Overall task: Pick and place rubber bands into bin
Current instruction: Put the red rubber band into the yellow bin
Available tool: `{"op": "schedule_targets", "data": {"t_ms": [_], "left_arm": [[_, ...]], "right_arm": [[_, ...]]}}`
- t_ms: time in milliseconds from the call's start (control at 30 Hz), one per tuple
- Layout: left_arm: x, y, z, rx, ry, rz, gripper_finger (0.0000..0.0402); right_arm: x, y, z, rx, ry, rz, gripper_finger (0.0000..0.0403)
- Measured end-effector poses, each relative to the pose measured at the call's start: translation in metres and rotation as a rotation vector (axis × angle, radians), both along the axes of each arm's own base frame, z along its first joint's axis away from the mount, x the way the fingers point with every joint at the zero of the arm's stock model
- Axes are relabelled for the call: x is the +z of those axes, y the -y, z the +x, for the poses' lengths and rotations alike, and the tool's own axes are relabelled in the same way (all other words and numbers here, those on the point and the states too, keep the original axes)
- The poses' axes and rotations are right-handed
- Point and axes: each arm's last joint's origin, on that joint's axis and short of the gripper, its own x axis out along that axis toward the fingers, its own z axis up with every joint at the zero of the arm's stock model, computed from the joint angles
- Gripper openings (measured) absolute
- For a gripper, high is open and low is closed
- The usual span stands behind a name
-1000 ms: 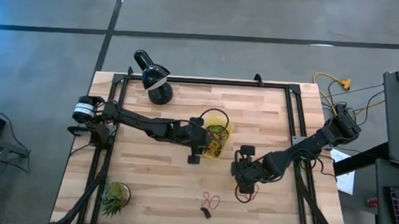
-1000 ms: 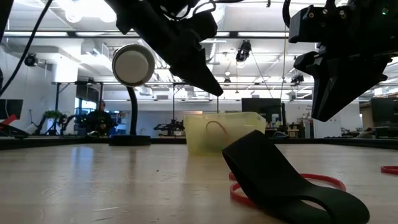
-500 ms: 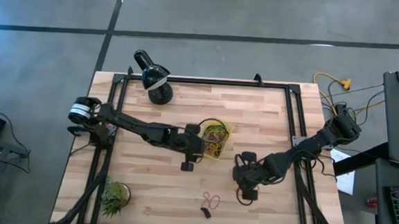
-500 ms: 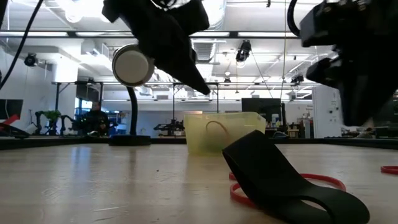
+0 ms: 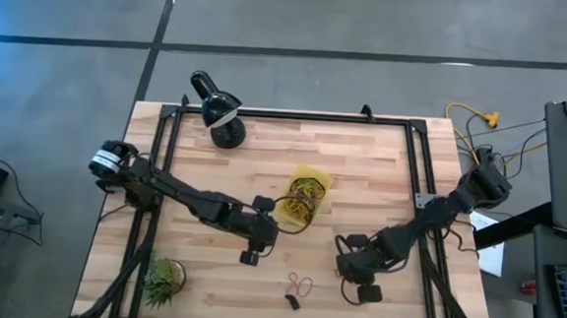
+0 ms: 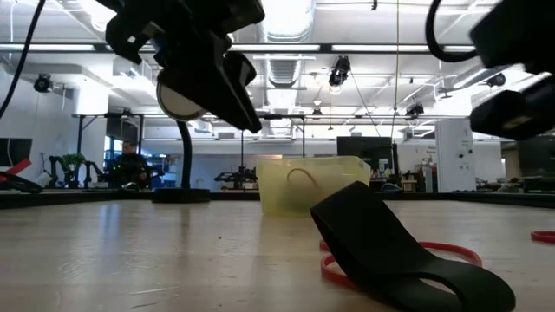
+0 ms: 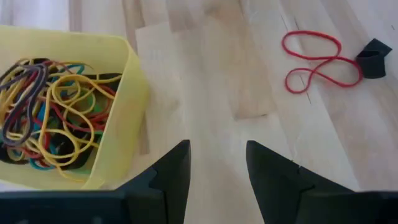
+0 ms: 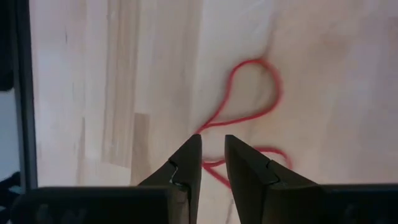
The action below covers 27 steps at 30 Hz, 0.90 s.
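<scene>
On right wrist view only: narrowly parted jaws straddle red rubber band [image 8: 245, 106]; left's released.

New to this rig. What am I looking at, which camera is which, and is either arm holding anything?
Two dark robot arms work at a wooden table. One camera looks straight down, one sits at table height, and one rides on each wrist.

On the table: a yellow bin full of rubber bands, a black lamp, a small green plant, and a loose red band beside a black band.

The left gripper hovers beside the bin, fingers open, empty. The right gripper hangs low over another red band on the wood, its fingers a narrow gap apart with the band's thin strand near the tips. Nothing looks lifted yet.
</scene>
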Motion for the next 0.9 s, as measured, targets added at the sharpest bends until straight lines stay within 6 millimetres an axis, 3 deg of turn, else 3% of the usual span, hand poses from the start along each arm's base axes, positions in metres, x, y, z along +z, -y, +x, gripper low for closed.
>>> {"op": "schedule_targets", "data": {"t_ms": [267,900], "left_arm": [[-0.007,-0.001,-0.003,0.026,-0.020,-0.005,0.0140],[-0.009,-0.001,-0.004,0.043,-0.013,-0.023,0.0140]], "right_arm": [[-0.018,-0.016,-0.004,-0.003,-0.056,-0.021,0.0064],[-0.026,-0.022,-0.005,-0.099,-0.057,-0.059,0.0137]]}}
